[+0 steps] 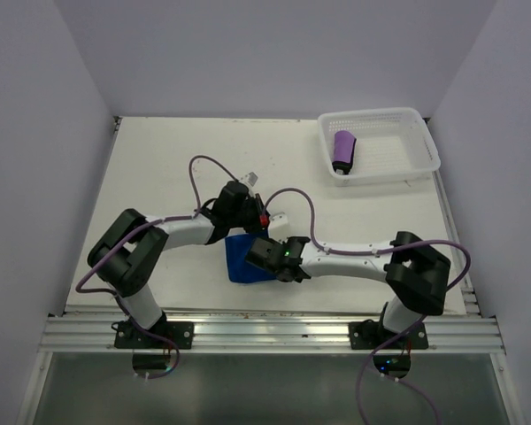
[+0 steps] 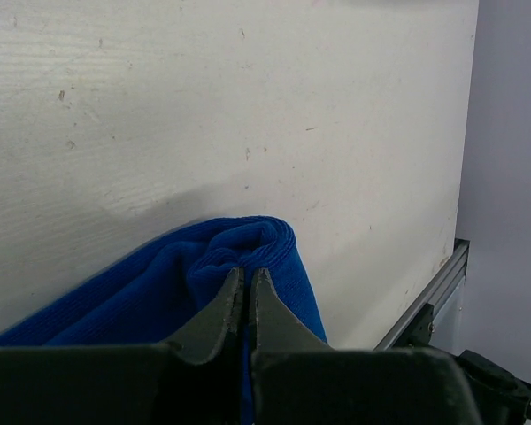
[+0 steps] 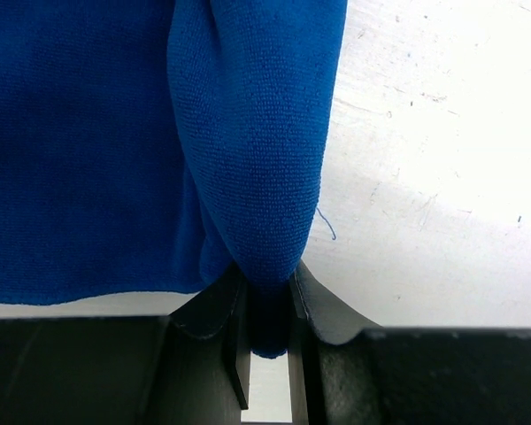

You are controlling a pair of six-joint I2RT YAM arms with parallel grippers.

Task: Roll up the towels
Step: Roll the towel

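The bright blue towel (image 1: 240, 262) lies on the table near the front edge, between the two wrists. My left gripper (image 1: 245, 232) is shut on a folded edge of the blue towel (image 2: 159, 292), its jaws almost touching. My right gripper (image 1: 258, 258) is shut on another fold of the blue towel (image 3: 248, 133), the cloth pinched between the jaws. The dark purple towel (image 1: 342, 150) lies rolled inside the white mesh basket (image 1: 413, 159) at the far right.
The table's front metal rail (image 1: 265, 332) runs close in front of the towel; its edge shows in the left wrist view (image 2: 425, 301). Walls close in on both sides.
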